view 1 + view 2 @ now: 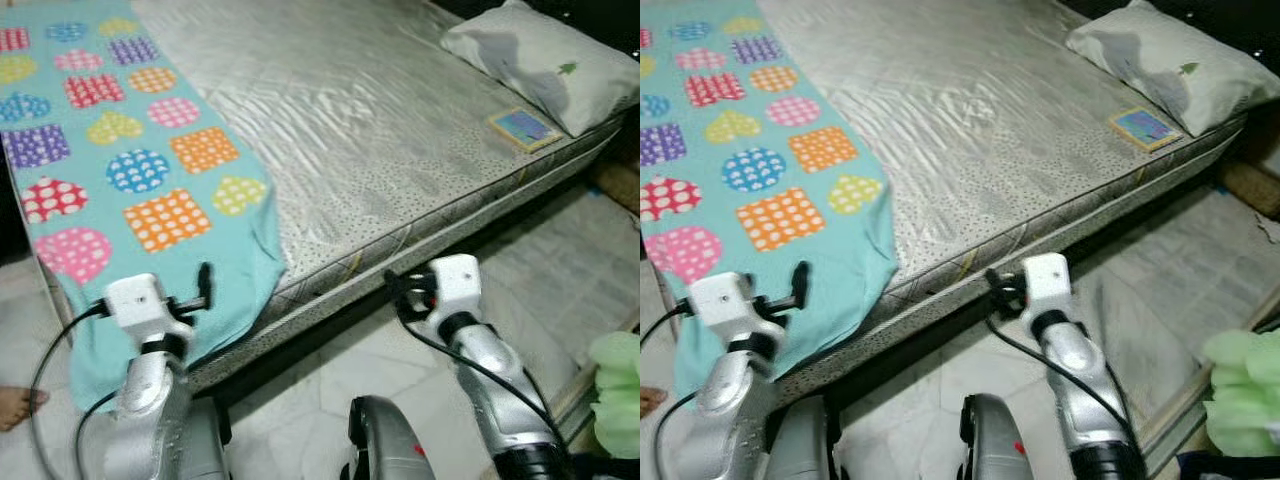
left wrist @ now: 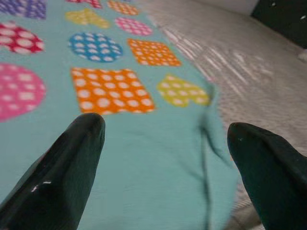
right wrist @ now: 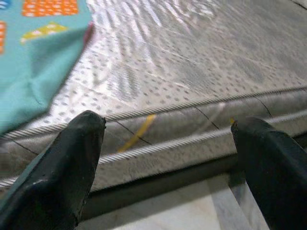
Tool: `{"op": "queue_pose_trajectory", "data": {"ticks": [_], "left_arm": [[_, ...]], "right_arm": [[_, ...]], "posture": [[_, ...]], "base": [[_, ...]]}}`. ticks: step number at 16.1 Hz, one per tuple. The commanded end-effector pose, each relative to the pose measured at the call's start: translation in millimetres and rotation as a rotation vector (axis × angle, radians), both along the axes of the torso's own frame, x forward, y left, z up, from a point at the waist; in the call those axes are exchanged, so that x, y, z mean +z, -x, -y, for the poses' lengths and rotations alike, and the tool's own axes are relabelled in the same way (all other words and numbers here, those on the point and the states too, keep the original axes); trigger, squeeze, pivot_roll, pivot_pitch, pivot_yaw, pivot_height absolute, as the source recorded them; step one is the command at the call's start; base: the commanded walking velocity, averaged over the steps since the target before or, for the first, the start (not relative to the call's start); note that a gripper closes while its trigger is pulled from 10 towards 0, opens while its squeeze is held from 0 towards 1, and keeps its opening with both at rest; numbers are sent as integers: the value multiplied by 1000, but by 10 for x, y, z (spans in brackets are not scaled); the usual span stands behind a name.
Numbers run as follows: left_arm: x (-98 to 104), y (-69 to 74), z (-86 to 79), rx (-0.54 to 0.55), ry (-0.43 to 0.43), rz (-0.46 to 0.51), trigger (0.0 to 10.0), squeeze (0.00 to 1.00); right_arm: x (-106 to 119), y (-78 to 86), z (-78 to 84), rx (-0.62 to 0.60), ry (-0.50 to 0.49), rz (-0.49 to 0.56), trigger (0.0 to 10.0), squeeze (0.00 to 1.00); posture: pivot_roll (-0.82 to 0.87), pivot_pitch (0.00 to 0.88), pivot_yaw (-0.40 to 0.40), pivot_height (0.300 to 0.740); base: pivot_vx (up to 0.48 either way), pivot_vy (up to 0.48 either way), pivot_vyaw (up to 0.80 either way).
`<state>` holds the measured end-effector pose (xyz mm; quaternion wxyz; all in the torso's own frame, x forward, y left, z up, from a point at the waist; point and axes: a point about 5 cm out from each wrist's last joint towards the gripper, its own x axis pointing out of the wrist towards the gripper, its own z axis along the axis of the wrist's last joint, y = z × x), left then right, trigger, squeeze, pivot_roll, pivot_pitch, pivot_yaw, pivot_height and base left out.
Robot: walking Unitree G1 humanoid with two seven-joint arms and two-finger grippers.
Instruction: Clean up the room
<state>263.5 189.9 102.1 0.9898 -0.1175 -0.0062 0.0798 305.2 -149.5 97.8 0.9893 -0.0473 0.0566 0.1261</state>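
Observation:
A turquoise blanket (image 1: 130, 190) printed with colourful dotted hearts, squares and circles lies along the left side of a bare grey mattress (image 1: 370, 130), its end hanging over the near edge. My left gripper (image 1: 200, 292) is held low in front of that hanging end, open and empty; the left wrist view shows the blanket (image 2: 144, 158) between its fingers (image 2: 72, 158). My right gripper (image 1: 398, 295) is open and empty too, facing the mattress side (image 3: 182, 124) further right. A grey pillow (image 1: 545, 60) and a small blue-covered book (image 1: 523, 128) lie at the far right corner.
A person's bare foot (image 1: 15, 405) rests on the tiled floor at the left. Something light green and fluffy (image 1: 615, 390) sits at the lower right beside a wooden edge. A dark gap runs under the bed. Pale floor tiles (image 1: 560, 270) stretch to the right.

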Motion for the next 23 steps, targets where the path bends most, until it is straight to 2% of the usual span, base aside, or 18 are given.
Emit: {"op": "queue_pose_trajectory", "data": {"ticks": [1, 3, 8, 18, 23], "left_arm": [[8, 2, 36, -9, 13, 4, 10000, 0], [10, -2, 36, -9, 13, 4, 10000, 0], [1, -14, 36, -7, 14, -2, 10000, 0], [5, -16, 46, -13, 22, 7, 10000, 0], [10, -11, 58, -23, 27, 11, 10000, 0]], "right_arm": [[-22, 16, 73, -16, 15, -7, 10000, 0], [-29, 23, 65, -17, 11, -9, 10000, 0], [-27, 17, 71, -21, 12, -7, 10000, 0], [-24, 9, 59, -20, 15, -6, 10000, 0], [-20, 6, 54, -18, 18, -5, 10000, 0]], "posture": [[-115, 167, -84, 580], [-115, 170, -84, 580], [-118, 170, -83, 580], [-116, 174, -86, 580], [-118, 177, -85, 580]], "base": [[285, 0, 769], [279, 0, 581], [276, 0, 0], [0, 0, 0], [277, 0, 0]]}}
